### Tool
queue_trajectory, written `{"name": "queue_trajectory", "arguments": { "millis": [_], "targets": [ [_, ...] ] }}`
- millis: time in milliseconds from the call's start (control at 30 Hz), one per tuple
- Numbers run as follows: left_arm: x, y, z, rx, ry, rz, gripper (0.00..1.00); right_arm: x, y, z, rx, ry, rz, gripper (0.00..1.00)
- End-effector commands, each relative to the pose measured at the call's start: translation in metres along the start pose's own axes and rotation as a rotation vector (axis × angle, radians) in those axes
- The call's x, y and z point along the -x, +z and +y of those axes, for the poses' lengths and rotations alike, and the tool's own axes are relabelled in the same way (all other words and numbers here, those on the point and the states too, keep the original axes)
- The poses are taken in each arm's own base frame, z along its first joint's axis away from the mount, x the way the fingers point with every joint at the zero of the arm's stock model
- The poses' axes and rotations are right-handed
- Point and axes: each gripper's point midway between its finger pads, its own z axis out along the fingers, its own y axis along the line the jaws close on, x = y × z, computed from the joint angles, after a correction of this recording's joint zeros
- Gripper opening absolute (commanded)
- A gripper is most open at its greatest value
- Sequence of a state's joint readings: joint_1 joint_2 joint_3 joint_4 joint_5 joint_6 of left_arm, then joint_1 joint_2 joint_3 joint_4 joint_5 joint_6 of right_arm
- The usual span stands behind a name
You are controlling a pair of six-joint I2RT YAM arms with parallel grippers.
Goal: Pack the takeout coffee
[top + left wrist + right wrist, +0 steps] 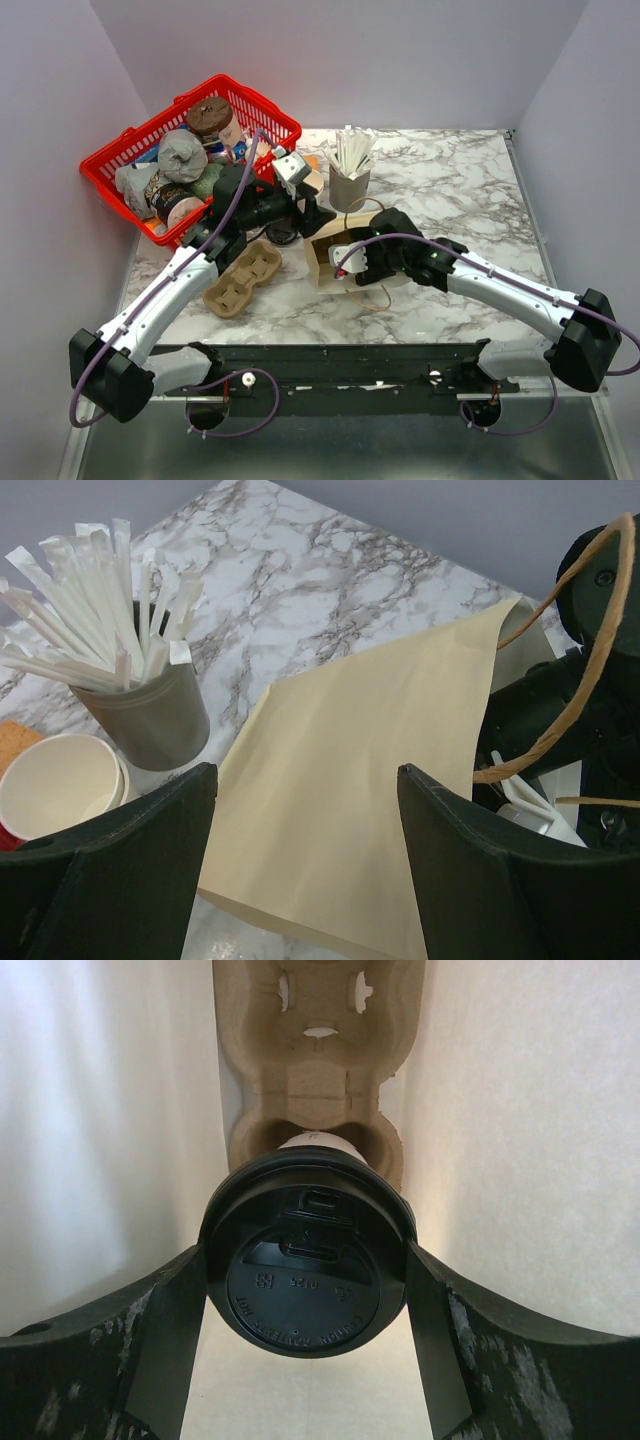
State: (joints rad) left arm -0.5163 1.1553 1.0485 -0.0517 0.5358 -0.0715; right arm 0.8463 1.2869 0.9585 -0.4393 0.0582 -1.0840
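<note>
Right gripper (305, 1260) clamps matte black fingers on the takeout coffee (300, 1295), a cream paper cup under a glossy round embossed lid. It sits in a moulded pulp carrier (315, 1050) inside a smooth tan paper bag (350, 780). Left gripper (305, 850) gapes empty nearby.

A red basket (150, 122), a grey cup (348, 190) of sticks and 1 cardboard tray (242, 280) are seen on the table (450, 190).

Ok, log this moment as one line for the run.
right gripper: shut on takeout coffee, cup in carrier inside paper bag | left gripper: open, beside bag
</note>
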Motion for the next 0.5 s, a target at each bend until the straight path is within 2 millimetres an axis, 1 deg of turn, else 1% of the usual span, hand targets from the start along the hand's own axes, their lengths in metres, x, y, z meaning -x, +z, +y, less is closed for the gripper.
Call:
{"name": "queue_trajectory", "arguments": {
  "millis": [0,100,233,467],
  "targets": [
    [-0.004,0.004,-0.002,-0.041,0.001,0.01,0.8,0.003,-0.002,-0.017,-0.044,-0.026,-0.01,0.01],
    [-0.006,0.006,-0.002,-0.05,-0.01,0.019,0.8,0.004,0.0,-0.017,-0.042,-0.029,-0.009,0.01],
    [-0.015,0.007,-0.003,-0.07,-0.033,0.04,0.79,0.005,0.002,-0.019,-0.051,-0.045,-0.019,0.01],
    [-0.017,0.008,0.001,-0.086,-0.088,0.046,0.79,0.008,0.007,-0.018,-0.044,-0.091,-0.041,0.01]
  ]
}}
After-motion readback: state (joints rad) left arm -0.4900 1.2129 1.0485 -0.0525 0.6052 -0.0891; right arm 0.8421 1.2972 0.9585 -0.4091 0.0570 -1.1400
